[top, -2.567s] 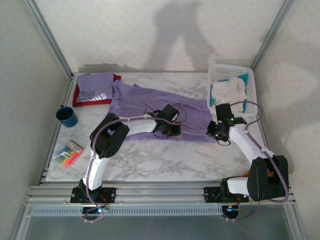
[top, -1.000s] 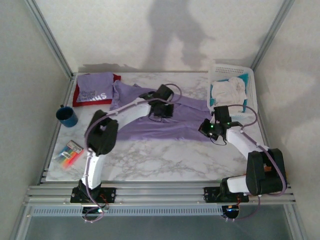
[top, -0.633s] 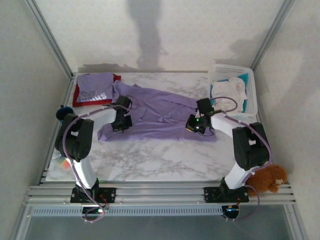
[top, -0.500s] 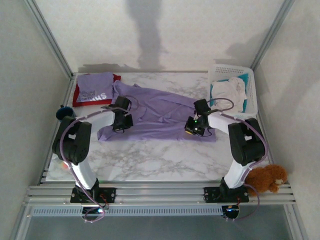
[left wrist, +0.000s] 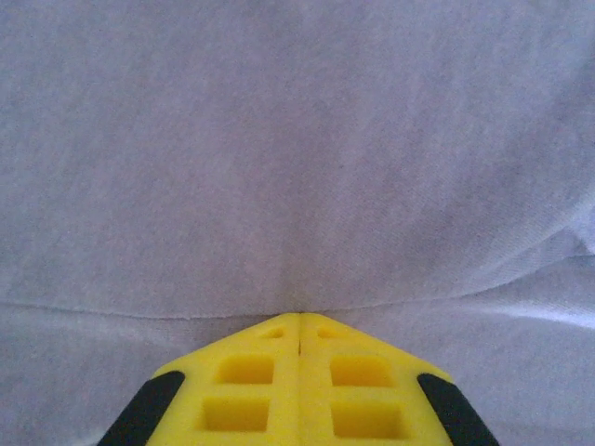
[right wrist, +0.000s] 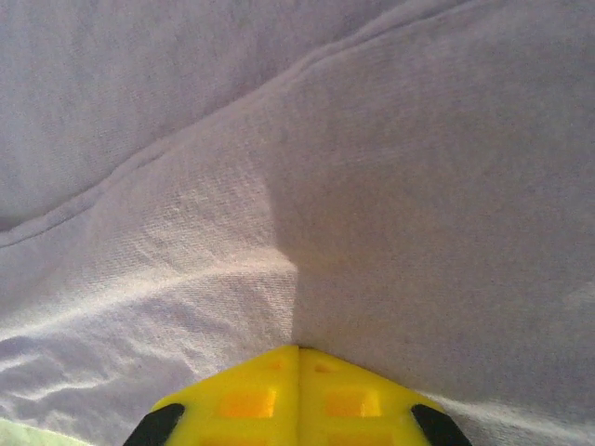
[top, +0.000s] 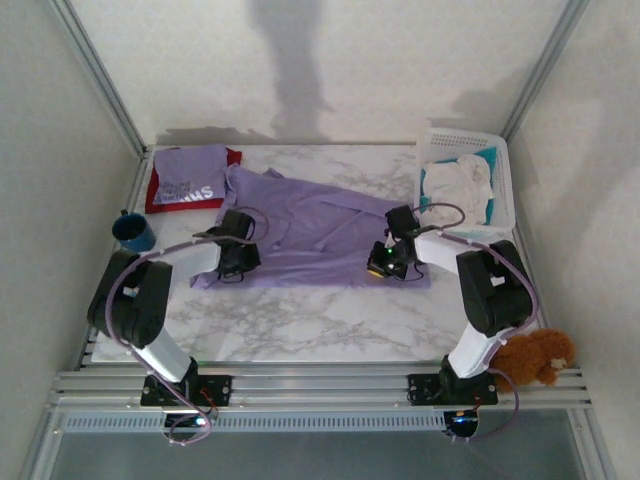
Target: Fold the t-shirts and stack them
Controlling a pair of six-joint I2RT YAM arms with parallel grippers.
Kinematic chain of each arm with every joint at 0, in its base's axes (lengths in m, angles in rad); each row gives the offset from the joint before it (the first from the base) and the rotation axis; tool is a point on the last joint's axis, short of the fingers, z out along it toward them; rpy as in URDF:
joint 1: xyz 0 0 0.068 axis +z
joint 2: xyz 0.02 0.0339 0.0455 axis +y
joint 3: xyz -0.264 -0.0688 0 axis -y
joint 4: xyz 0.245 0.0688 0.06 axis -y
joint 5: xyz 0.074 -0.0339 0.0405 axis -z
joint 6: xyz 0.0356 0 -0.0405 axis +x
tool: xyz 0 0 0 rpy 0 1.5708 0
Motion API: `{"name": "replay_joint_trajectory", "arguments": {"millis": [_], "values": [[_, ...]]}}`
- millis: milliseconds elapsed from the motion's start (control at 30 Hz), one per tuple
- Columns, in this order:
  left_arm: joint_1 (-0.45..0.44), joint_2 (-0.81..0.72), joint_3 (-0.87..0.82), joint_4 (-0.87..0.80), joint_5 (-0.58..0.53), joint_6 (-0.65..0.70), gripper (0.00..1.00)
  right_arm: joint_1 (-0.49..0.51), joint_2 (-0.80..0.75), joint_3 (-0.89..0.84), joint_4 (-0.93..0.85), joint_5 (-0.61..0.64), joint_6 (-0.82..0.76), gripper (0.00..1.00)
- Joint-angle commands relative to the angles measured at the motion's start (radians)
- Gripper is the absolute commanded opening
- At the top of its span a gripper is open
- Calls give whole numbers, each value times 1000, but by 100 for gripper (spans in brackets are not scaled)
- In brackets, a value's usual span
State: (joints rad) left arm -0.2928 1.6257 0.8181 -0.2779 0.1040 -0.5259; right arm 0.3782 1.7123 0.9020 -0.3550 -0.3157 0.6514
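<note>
T-shirts: you have three: one plain lavender t-shirt (top: 320,225), one lettered lavender t-shirt (top: 190,180), one red t-shirt (top: 233,156).
Mugs: one blue mug (top: 132,232).
Baskets: one white basket (top: 460,134).
Cloths in the basket: perhaps two, a white cloth (top: 458,180) and a teal cloth (top: 490,158); you can't separate the heap cleanly.
Plush toys: one brown plush toy (top: 530,355).

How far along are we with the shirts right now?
Done: the lettered lavender shirt lies folded on the red shirt, far left. In hand: the left gripper and right gripper, jaws shut, pinch the plain lavender shirt, spread across mid-table. Left: folding it and stacking it; the basket holds more cloth.
</note>
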Motion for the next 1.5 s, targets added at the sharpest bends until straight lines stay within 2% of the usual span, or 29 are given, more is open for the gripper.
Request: {"name": "replay_joint_trajectory", "arguments": {"millis": [0,233,300,400,533,667,900,1000,1167,1333,1467], "values": [[6,-58,-121,-110,-28,-63,0,35,-8,-119,-140,8,37,0],[-9,-182,-254,-107,22,-122,0,116,-158,-247,-145,-12,129,0],[-11,-221,-237,-117,39,-126,0,116,-209,-229,-185,13,123,0],[-9,-224,-117,-178,7,-92,0,104,-258,-154,-263,78,96,0],[11,-139,52,-216,-17,-20,0,69,-261,-112,-274,103,89,0],[33,6,176,-186,-3,34,0,53,-253,-151,-218,147,108,0],[38,167,256,-74,7,28,0,-42,-177,-223,-144,130,125,0],[40,179,225,-45,-6,12,0,-42,-209,-242,-162,149,134,0],[41,127,80,39,-61,-56,0,-42,-249,-294,-176,136,155,0],[34,79,-33,121,-6,-118,0,-41,-318,-351,-195,109,186,0],[37,24,-23,104,-15,-108,0,-42,-383,-328,-254,111,162,0]]}}
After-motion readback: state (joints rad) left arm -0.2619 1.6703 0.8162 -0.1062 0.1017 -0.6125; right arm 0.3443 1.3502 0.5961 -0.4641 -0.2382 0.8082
